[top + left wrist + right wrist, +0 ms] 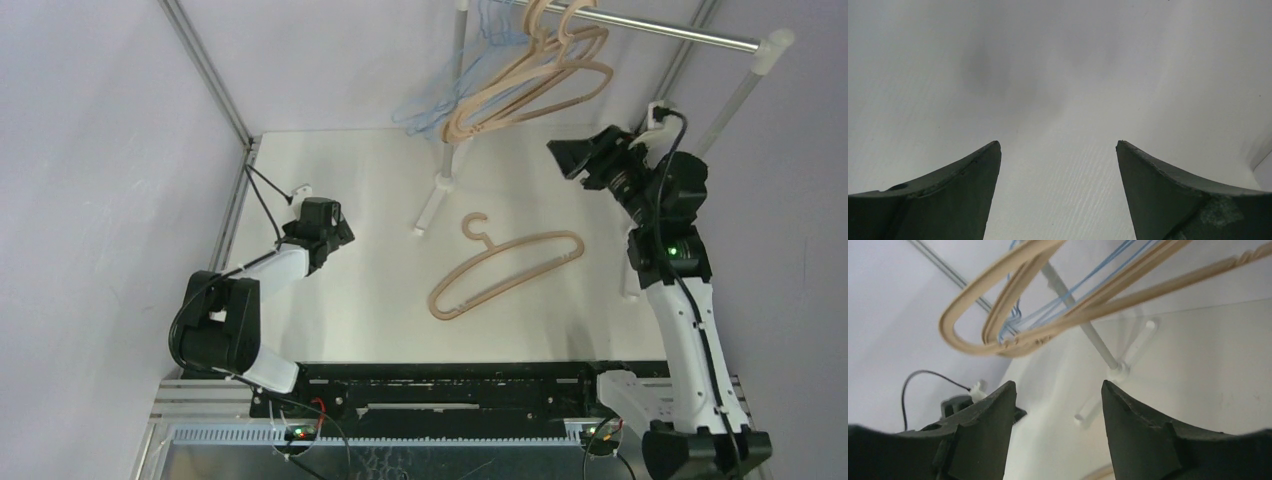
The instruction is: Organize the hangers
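Note:
Three tan hangers point(540, 90) and several thin light-blue hangers point(440, 100) hang by their hooks from the silver rail point(690, 35) at the back. One more tan hanger point(505, 272) lies flat on the table's middle, hook toward the back left. My right gripper point(560, 160) is raised just right of the hanging tan hangers, open and empty. In the right wrist view the tan hangers point(998, 305) and blue hangers point(1048, 310) swing above my right gripper point(1057, 385). My left gripper point(335, 225) sits low at the left, and the left wrist view shows my left gripper point(1058, 144) open over bare table.
The rack's white post point(455, 120) and foot point(435, 200) stand on the white table point(350, 310) behind the lying hanger. Another white post point(740, 90) holds the rail's right end. Grey walls close in left, right and back.

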You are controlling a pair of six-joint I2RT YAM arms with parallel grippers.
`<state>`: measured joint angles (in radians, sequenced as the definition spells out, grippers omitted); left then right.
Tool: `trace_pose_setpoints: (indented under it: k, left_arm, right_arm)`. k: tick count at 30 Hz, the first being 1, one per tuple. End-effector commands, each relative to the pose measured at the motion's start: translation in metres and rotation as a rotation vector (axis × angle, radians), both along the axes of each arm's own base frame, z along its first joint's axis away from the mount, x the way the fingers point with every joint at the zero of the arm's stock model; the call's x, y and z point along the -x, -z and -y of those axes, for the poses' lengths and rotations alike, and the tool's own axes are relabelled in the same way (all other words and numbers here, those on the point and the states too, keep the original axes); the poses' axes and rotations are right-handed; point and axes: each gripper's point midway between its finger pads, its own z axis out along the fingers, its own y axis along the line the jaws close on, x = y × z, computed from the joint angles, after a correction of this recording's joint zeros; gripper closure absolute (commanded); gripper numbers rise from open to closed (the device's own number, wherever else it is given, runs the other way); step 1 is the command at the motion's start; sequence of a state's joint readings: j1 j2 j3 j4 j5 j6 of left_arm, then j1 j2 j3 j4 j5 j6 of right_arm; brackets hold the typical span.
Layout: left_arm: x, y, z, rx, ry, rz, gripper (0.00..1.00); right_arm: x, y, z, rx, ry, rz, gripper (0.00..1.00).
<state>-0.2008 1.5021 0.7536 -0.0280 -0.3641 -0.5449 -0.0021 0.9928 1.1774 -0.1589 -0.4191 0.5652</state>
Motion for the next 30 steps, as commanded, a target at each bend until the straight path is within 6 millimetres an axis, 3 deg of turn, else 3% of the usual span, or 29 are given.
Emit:
trace_pose_setpoints:
  k: [1,6,12,16,21,24,30]
  left_arm:
    - [-0.013,-0.015,0.002,-0.024,0.009,0.043,0.09]
    - [-0.013,-0.016,0.003,-0.031,0.015,0.042,0.07]
    - [-0.010,-0.016,0.006,-0.037,0.031,0.046,0.01]
    - [-0.007,-0.018,0.015,-0.039,0.077,0.056,0.01]
    - [-0.004,-0.018,0.027,-0.039,0.124,0.060,0.01]
    - [-0.001,-0.024,0.037,-0.030,0.165,0.079,0.00]
    - [0.012,-0.032,0.055,-0.017,0.234,0.089,0.01]
  right_arm:
    - [0.021,0.039,-0.010,0.226,0.044,-0.054,0.30]
    - [0.058,0.088,-0.036,0.326,0.002,-0.138,0.28]
    - [0.085,0.154,-0.074,0.451,-0.062,-0.266,0.25]
    - [0.085,0.180,-0.083,0.548,-0.037,-0.322,0.24]
    - [0.074,0.199,-0.081,0.573,0.021,-0.388,0.05]
    - [0.067,0.218,-0.071,0.532,0.093,-0.450,0.00]
    - [0.058,0.258,-0.078,0.303,0.065,-0.569,0.00]
